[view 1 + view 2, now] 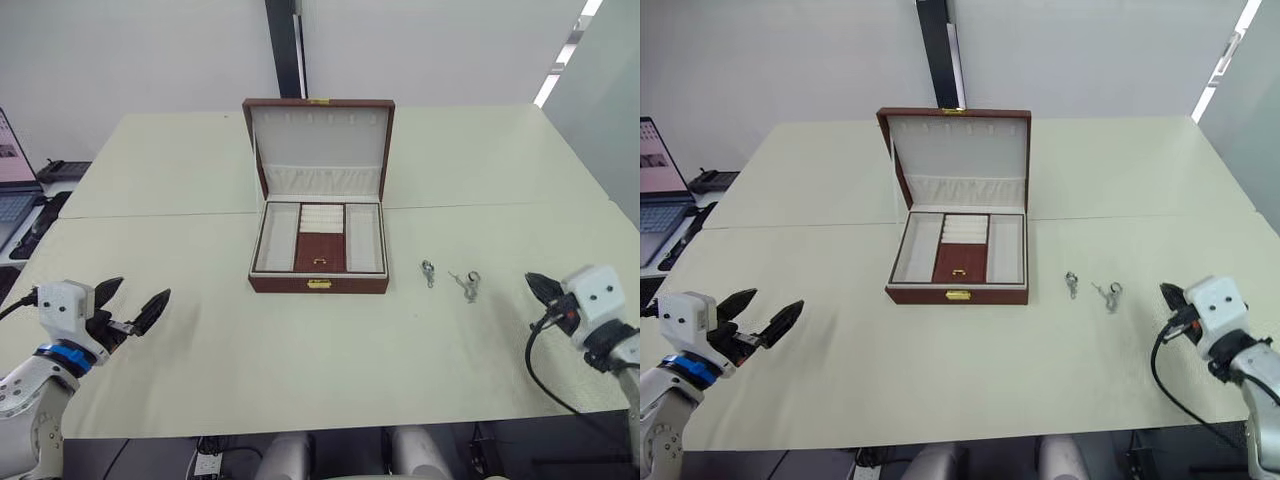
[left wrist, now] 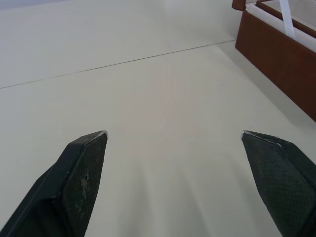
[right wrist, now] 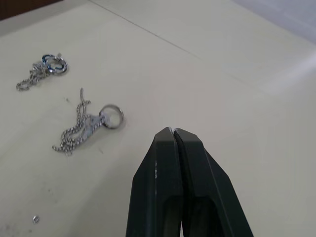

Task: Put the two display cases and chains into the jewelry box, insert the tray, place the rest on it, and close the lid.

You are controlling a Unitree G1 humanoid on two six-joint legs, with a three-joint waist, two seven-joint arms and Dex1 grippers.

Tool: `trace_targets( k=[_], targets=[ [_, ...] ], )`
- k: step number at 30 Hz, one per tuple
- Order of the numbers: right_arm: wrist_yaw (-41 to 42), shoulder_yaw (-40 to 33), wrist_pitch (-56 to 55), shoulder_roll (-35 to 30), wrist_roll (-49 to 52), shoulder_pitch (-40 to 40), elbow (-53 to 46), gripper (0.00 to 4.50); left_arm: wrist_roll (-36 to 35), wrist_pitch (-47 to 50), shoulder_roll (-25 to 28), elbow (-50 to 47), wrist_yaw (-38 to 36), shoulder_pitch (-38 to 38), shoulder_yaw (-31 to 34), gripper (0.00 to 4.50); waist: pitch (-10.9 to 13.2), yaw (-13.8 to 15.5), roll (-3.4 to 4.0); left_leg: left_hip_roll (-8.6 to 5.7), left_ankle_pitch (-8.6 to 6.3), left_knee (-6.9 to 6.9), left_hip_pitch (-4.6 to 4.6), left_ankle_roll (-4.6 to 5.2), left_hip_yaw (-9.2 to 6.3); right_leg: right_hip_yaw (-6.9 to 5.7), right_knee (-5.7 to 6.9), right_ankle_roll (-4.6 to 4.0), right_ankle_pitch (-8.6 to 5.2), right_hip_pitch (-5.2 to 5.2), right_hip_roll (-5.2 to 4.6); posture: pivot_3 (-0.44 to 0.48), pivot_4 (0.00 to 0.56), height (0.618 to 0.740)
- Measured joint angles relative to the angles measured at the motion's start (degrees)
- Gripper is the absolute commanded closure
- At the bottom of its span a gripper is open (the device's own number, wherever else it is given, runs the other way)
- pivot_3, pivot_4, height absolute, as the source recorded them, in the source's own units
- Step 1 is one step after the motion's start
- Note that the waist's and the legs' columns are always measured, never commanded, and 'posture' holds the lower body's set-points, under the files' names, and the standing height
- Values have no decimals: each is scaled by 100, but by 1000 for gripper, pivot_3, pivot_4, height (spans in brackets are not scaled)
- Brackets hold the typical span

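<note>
The brown jewelry box (image 1: pixel 318 284) stands open at the table's middle, its lid (image 1: pixel 320 135) upright. Inside it sits a white tray (image 1: pixel 277 238) with side compartments and a brown centre section. The display cases are out of view. Two silver chains with rings lie on the table right of the box, one (image 1: pixel 428 272) nearer it and one (image 1: pixel 467 284) farther right; both also show in the right wrist view (image 3: pixel 44 69) (image 3: pixel 89 126). My right gripper (image 1: pixel 532 281) is shut and empty, a short way right of the chains. My left gripper (image 1: pixel 139 291) is open and empty, left of the box.
A laptop (image 1: pixel 10 175) and dark gadgets (image 1: pixel 60 168) sit at the far left edge. A seam (image 1: pixel 150 214) crosses the table (image 1: pixel 300 370) behind the box's front. A dark pillar (image 1: pixel 287 45) stands beyond the table.
</note>
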Motion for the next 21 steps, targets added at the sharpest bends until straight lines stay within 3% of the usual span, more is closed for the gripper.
trace_targets(
  k=[12, 15, 16, 21],
  targets=[
    [-327, -224, 128, 114, 393, 278, 12, 1328, -105, 357, -251, -516, 270, 450, -1, 0, -2, 1, -2, 0, -1, -1, 1, 1, 1, -1, -4, 0, -1, 3, 1, 0, 150, 740],
    [-358, -224, 154, 103, 439, 280, 12, 198, -131, 428, -251, -529, 276, 468, -1, 0, -2, 2, -1, -1, -1, -2, 1, 1, 2, -2, -4, 0, -1, 3, 2, 0, 150, 740],
    [-360, -224, 158, 96, 443, 281, 12, 18, -142, 436, -251, -529, 276, 471, -1, 0, -2, 2, -1, -1, -1, -2, 1, 1, 2, -2, -4, 0, -1, 3, 2, 0, 150, 740],
    [-372, -222, 168, 88, 515, 291, 12, 18, -203, 540, -251, -541, 267, 483, -2, 0, -3, 1, -2, -1, -1, -2, 1, 1, 2, -2, -4, 0, -1, 3, 2, 0, 150, 740]
  ],
)
